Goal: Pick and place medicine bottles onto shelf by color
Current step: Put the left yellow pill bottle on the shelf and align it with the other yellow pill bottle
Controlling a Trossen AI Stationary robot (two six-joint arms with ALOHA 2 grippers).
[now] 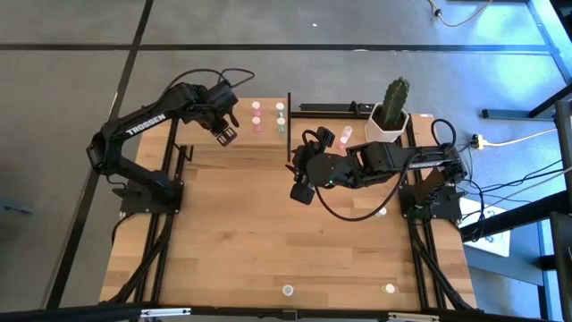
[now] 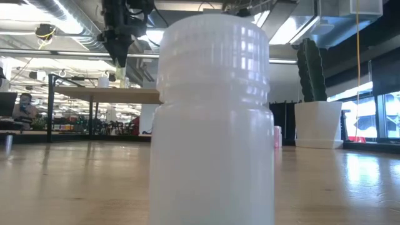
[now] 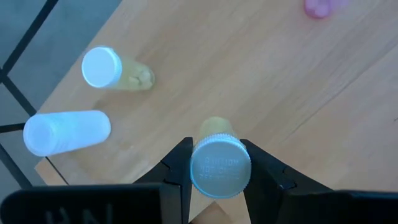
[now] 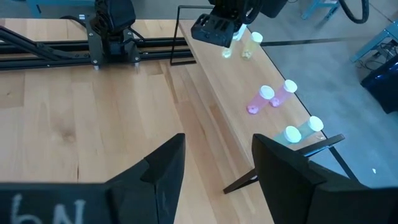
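Pale yellow shows through the small bottle (image 3: 217,162) that the left claw (image 3: 219,167) pinches between its two dark fingers (image 3: 177,171), white cap facing the wrist camera. That claw hangs over the near-left part of the shelf (image 1: 268,134), the light-wood board at the far edge of the surface (image 1: 268,241). Just below it on the board stand another yellow bottle (image 3: 115,70) and a white bottle (image 3: 65,132), close together near the board's corner; a pink one (image 3: 320,7) sits farther along.

From above, pink bottles (image 1: 256,116) and pale green bottles (image 1: 280,117) stand in short rows on the shelf, to the right of the left claw (image 1: 225,134). The right claw (image 1: 301,191) hovers over the middle of the surface, its fingers partly open and holding nothing, near the shelf's right end. A cactus in a white pot (image 1: 391,112) stands at the far right. Two more bottles wait at the near edge: a white bottle at the front (image 1: 288,290), filling the low camera's view (image 2: 215,119), and a yellowish one (image 1: 389,288) to its right.
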